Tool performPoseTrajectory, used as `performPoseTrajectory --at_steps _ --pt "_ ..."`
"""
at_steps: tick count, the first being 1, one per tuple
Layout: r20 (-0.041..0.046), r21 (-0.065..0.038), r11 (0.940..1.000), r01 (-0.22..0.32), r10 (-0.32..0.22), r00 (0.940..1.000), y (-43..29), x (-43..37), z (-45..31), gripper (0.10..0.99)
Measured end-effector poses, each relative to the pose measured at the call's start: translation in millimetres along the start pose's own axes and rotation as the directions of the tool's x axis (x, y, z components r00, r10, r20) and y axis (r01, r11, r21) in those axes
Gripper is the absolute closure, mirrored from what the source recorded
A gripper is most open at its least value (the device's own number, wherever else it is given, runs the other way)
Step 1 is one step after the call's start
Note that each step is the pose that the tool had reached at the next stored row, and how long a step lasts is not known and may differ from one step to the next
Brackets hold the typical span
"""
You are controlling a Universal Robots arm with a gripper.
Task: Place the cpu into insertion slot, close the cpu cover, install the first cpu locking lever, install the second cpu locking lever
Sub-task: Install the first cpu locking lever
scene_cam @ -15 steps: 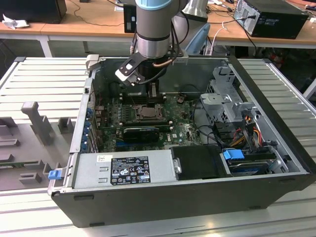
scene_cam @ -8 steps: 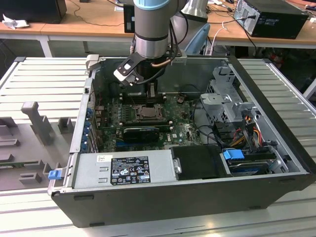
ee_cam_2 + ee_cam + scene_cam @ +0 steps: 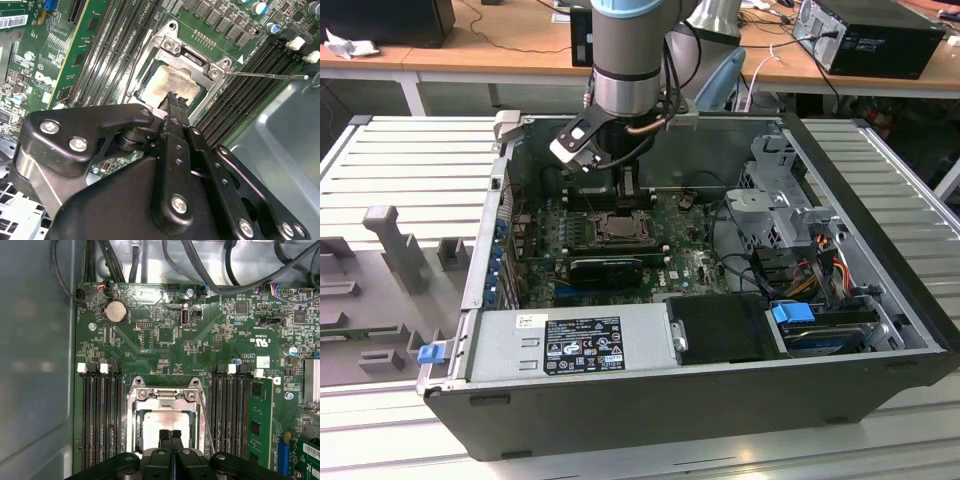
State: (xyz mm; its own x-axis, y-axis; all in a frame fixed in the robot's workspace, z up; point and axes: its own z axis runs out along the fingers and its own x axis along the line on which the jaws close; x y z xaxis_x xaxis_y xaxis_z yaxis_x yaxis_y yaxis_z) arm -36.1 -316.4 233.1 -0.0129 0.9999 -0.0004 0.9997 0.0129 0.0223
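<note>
**Standing over the chip with my claw closed**

Hanging from the arm in the upper middle of the exterior view, my claw (image 3: 627, 210) points straight down into the open computer case (image 3: 620, 410), right over the socket (image 3: 618, 228) on the green circuit board (image 3: 685, 255). My two fingers (image 3: 165, 436) are pressed together with nothing between them. In the second wrist view their tips sit over the near edge of the chip (image 3: 167, 80); I cannot tell whether they touch it.

The chip (image 3: 165, 419) lies flat in the socket, its pale metal top showing through the window of the cover plate (image 3: 165, 394). That plate is folded down around it, and its two screw heads face up. A thin lever rod (image 3: 270, 75) sticks out from one corner of the socket, across the memory slots (image 3: 250, 65) toward the grey case wall. A round coin battery (image 3: 115, 311) sits on the board well apart from the socket.
</note>
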Motion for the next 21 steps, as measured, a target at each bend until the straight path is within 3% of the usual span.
performPoseTrajectory --at_steps 5,7,15,21 --pt "-0.0001 0.0 1.0 0.0 0.0 1.0 0.1 0.0 -4.0 0.98" --pt "-0.0001 0.0 1.0 0.0 0.0 1.0 0.3 0.0 -11.9 0.98" --pt "0.0002 0.0 1.0 0.0 0.0 1.0 0.6 0.0 -27.6 0.98" --pt "0.0004 0.0 1.0 0.0 0.0 1.0 1.0 0.0 -46.6 0.98"
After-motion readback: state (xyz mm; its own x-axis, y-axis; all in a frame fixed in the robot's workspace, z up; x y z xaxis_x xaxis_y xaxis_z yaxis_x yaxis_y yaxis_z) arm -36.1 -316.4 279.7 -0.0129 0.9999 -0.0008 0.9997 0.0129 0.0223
